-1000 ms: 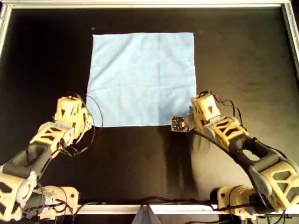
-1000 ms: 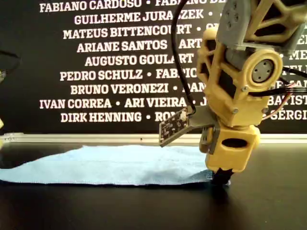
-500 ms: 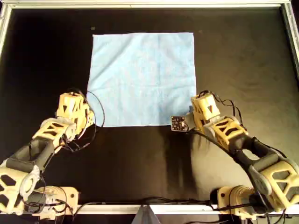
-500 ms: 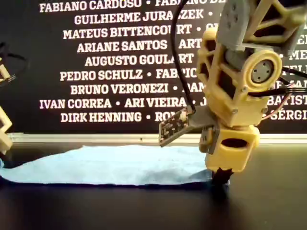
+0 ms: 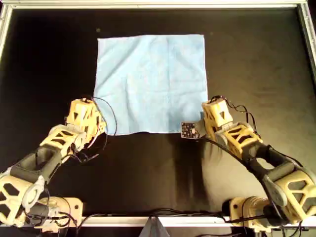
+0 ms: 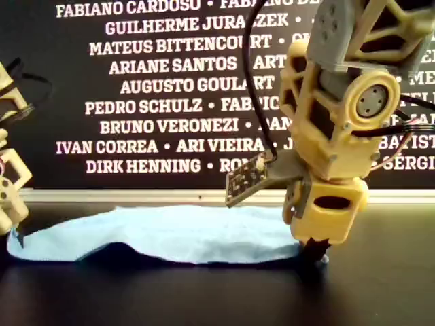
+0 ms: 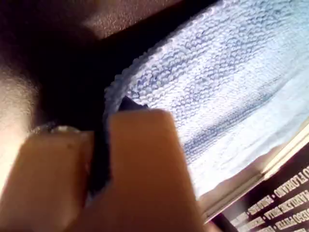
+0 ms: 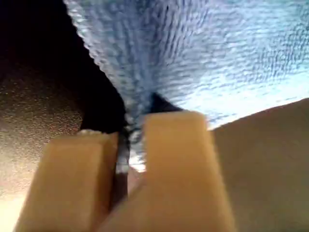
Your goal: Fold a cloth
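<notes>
On a matte black tabletop [image 5: 148, 173] with a pale metal rim [image 5: 158, 5] along its far and side edges in the overhead view, one cloth [image 5: 150, 81] lies spread as a light-blue square, toward the far middle. Behind the table in the exterior view stands a dark wall panel [image 6: 136, 88] printed with white names.

Other things around: a small circuit board [image 5: 188, 130] sticks out from the right arm's wrist, sitting over the cloth's near edge in the overhead view. Black cables [image 5: 106, 123] loop off the left arm's wrist. Both arm bases sit at the near edge of the table in the overhead view — nothing lies on top of the cloth apart from the gripper heads at its corners.

Count: one cloth, two arms, two grippers.

Left gripper [image 7: 104, 150] – jaws closed together on the cloth's near corner at the overhead view's left; the wrist view shows the woven hem pinched between the two tan fingers [image 7: 140, 169]. In the exterior view that corner is raised slightly off the table, with a shadowed gap under the edge.

Right gripper [image 8: 130, 150] – jaws clamped on the near corner at the overhead view's right, fabric bunched into the slit between the fingers. In the exterior view that corner stays down at table level.
</notes>
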You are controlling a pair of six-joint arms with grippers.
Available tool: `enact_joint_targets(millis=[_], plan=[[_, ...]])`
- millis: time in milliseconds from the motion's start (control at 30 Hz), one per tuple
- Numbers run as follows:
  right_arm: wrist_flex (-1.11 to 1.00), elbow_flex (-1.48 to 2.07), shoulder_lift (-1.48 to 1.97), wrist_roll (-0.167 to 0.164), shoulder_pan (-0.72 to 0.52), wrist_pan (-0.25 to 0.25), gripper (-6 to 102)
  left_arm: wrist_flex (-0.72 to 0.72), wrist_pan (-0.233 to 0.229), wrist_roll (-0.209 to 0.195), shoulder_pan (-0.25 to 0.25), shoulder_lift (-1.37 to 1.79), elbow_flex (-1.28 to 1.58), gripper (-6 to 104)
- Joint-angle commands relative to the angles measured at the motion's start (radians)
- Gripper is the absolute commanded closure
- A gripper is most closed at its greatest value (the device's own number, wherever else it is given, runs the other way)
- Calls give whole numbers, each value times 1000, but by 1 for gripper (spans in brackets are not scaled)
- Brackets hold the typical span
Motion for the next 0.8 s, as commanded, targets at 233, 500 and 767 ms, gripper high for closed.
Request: enact_joint_targets(millis=[233,500,767], plan=[[-20,-6,28,-9,-11,9,95,23,-5,-2,-23,15,5,95],[-3,61,219,-14,-9,9,95,32,-6,0,-23,48,43,95],[-3,176,383,-140,-11,9,95,32,-6,135,-23,414,201,95]])
